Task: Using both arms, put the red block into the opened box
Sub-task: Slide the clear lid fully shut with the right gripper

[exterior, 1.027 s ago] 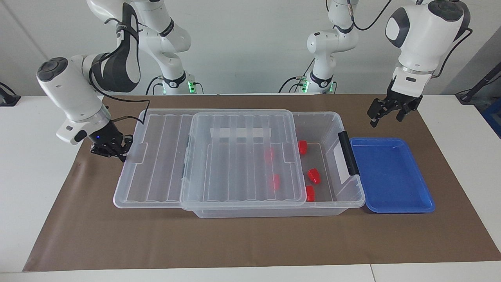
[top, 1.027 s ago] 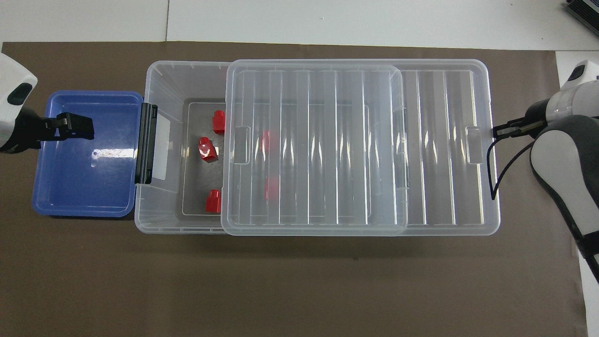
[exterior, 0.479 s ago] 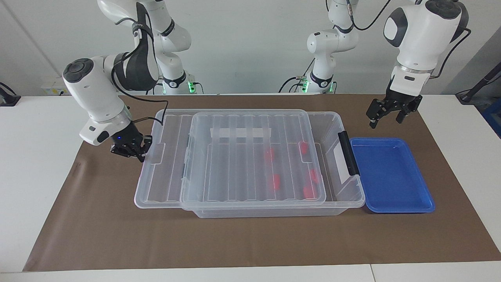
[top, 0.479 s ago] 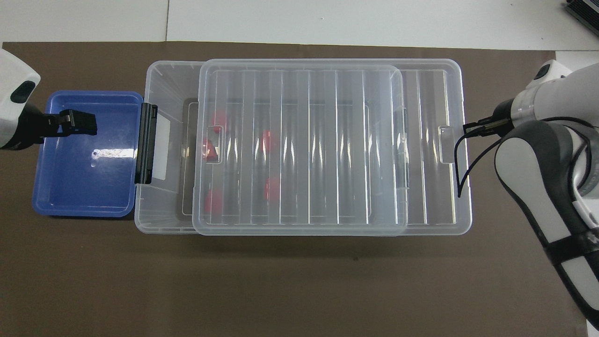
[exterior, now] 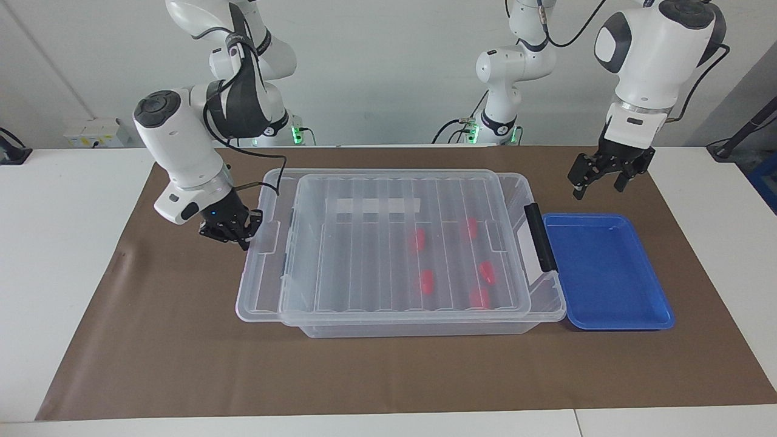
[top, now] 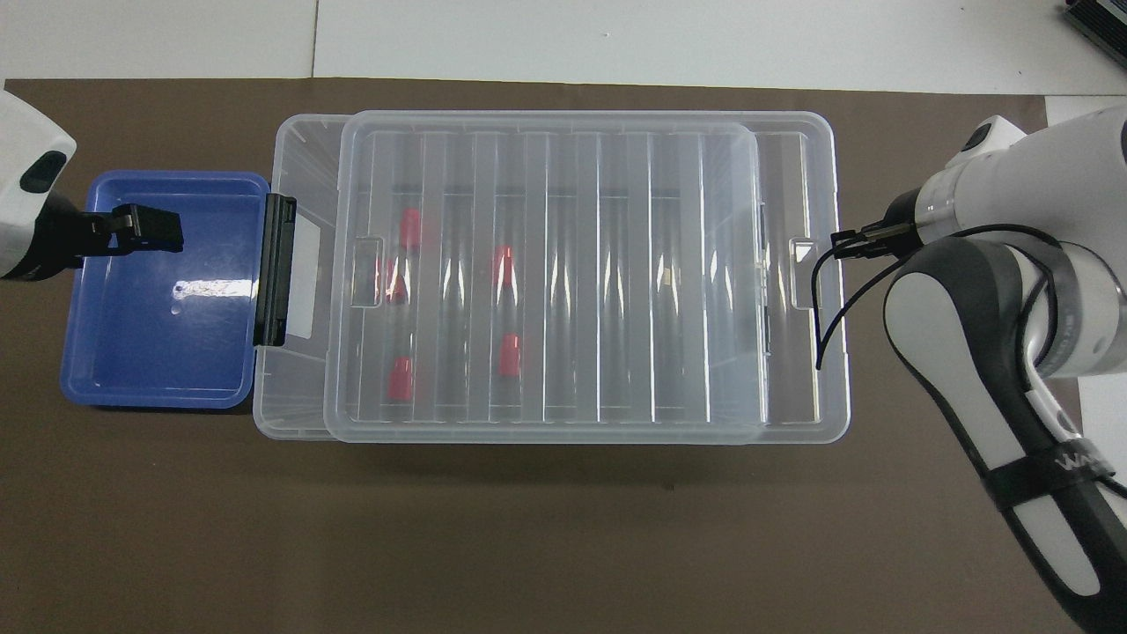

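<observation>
Facing view shows the box (exterior: pixel 425 325) as the landmark, a large clear bin lying lengthwise on the brown mat (exterior: pixel 182 364) that covers the tabletop (exterior: pixel 54 255). Nearest the robots, the left gripper (exterior: pixel 598 179) hangs in the air over the blue tray beside the box's latch end, its fingers spread apart and holding nothing. The right gripper (exterior: pixel 234 233) sits low at the box's other end, at the right arm's end of the tabletop, with its fingertips pressed together at the edge of the ribbed lid (exterior: pixel 388 243); whether they pinch the lid's rim or only press against it cannot be told. The lid lies over almost the whole box, overhanging it slightly at that end and leaving a narrow strip uncovered by the black latch handle (exterior: pixel 539 237). Inside the box, seen dimly through the lid, lie five red blocks, all in the half toward the latch. One red block (exterior: pixel 468 228) is the closest of them to the robots; the others lie farther out across the box floor. Touching the latch end of the box sits a shallow blue tray (exterior: pixel 607 270) with nothing in it.
</observation>
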Controlling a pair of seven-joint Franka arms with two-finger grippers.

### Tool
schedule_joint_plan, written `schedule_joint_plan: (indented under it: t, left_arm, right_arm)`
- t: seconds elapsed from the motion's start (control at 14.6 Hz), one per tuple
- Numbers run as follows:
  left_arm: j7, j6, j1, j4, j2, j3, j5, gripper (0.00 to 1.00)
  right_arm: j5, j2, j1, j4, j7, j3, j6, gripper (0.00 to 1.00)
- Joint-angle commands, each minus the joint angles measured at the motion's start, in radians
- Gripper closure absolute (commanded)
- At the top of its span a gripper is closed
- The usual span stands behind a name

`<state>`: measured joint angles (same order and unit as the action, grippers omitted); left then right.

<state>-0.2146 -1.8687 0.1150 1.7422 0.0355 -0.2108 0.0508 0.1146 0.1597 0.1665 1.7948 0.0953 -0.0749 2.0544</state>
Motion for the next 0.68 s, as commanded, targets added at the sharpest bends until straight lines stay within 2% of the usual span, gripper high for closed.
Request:
schedule_joint_plan:
  t: [0.0,0.62]
  left_arm:
    - [0.018,-0.024,-0.008,0.027,0.018,0.010,-0.017,0.00]
    - [0.017,-0.024,-0.041,0.027,0.017,0.028,-0.019,0.00]
  right_arm:
    - [0.025,0.007,0.022,0.008,-0.043,0.001,0.024,1.00]
    - [0.076,0.006,0.062,0.014,-0.097,0.001,0.033,1.00]
